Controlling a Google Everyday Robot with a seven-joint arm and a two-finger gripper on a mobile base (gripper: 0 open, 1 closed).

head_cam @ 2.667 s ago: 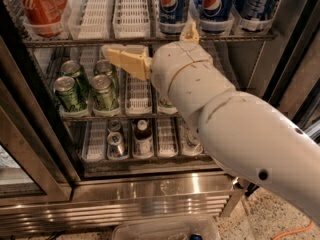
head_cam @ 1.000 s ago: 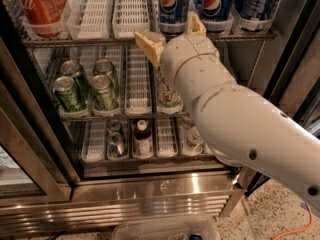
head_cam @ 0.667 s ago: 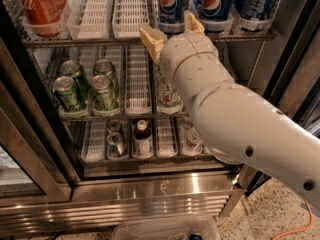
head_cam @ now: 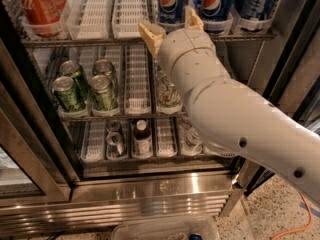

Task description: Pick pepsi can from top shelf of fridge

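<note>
Three dark blue pepsi cans stand at the front of the top shelf (head_cam: 100, 42): the left one (head_cam: 171, 1), the middle one (head_cam: 216, 5) and a right one (head_cam: 256, 2). My gripper (head_cam: 172, 25) is open, its two tan fingers spread just below and in front of the left pepsi can, at the shelf's front edge. One finger (head_cam: 151, 34) is left of the can, the other right of it. It holds nothing. My white arm hides part of the middle shelf.
Red cola cans (head_cam: 39, 6) stand at the top left. White slotted lanes (head_cam: 131, 9) lie between them and the pepsi cans. Green cans (head_cam: 89, 86) stand on the middle shelf. Bottles and cans (head_cam: 142, 136) are on the bottom shelf. A dark door frame (head_cam: 30, 109) is at left.
My gripper has stayed near the top shelf's front edge and moved right, under the left pepsi can. The fingers stay spread.
</note>
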